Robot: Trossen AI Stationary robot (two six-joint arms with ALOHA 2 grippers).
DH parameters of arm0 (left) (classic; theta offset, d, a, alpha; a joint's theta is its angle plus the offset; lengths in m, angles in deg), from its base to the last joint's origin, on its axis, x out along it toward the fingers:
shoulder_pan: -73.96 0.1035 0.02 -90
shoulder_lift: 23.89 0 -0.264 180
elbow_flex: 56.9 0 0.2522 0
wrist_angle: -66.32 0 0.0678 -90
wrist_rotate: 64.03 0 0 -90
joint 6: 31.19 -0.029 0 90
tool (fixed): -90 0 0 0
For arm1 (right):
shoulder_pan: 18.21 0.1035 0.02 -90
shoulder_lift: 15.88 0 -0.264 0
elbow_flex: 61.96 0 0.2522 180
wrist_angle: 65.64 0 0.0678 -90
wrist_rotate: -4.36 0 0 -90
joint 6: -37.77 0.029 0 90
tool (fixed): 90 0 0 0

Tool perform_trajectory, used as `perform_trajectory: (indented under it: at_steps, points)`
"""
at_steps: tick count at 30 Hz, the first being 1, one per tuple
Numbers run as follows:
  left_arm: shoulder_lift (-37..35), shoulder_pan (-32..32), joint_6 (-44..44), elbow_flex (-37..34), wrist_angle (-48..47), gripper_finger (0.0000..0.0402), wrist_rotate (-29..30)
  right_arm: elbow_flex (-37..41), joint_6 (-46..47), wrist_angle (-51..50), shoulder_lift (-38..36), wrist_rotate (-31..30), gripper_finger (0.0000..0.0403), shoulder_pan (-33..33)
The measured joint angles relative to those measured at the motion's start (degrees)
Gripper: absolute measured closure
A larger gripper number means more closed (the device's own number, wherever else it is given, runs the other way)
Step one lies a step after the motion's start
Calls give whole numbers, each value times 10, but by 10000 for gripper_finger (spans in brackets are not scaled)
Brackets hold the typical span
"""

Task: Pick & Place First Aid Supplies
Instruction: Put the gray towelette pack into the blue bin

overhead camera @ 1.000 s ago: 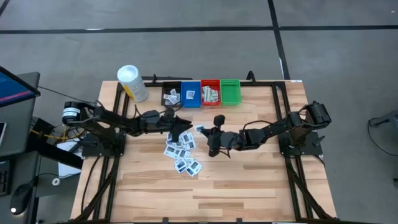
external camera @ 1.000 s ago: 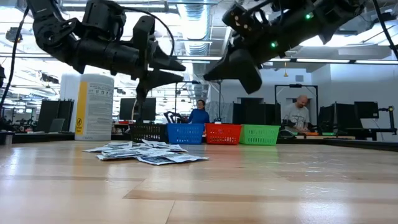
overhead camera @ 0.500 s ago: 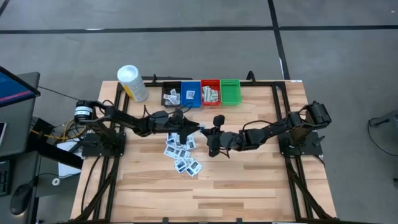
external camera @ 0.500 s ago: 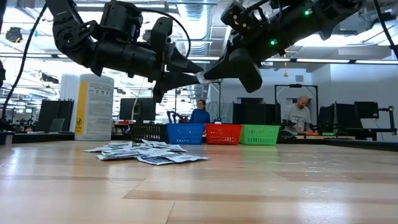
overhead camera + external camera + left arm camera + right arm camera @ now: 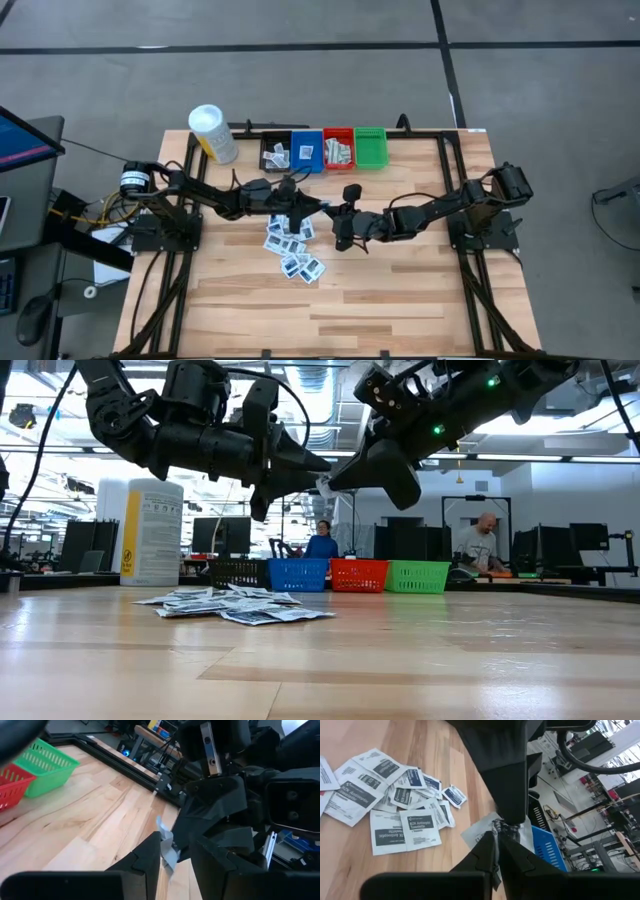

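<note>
The right tool hangs in the air above the wooden surface, clenched on one small white packet, which it pinches by an edge. We see the left tool reaching in from the opposite side until the two nearly meet tip to tip over the middle of the surface. Its two dark fingers stand on either side of the same packet, with a narrow gap between them. From the left wrist view the packet sits between those fingers, but we cannot tell whether they already press on it.

Taking that held packet as our landmark, the pile of loose packets lies flat on the surface just below and to the left arm's side of it, white with dark and blue printed labels, some overlapping.

Beyond the held packet, along the far edge of the surface, stands a row of four small bins. The black bin holds a few packets and the blue bin one, the red bin holds several, and we see only bare mesh in the green bin.

Farther along that far edge, past the black bin, stands a white container with a yellow label and a white cap.
</note>
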State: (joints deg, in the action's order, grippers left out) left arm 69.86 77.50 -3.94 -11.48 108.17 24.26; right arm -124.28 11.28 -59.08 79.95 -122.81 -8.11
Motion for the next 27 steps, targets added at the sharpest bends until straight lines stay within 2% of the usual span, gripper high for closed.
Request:
perform_trajectory:
  at_steps: [18, 22, 27]
  points:
    - [0, 0, -22, -1, -2, 302, 10, 1, -24, 18, 0, -4, 392, 8]
    - [0, 0, -33, -1, -2, 323, 12, 1, -24, 16, 0, -4, 392, 6]
    - [0, 0, -52, -1, -3, 378, 12, 1, -24, 11, 0, -4, 392, 7]
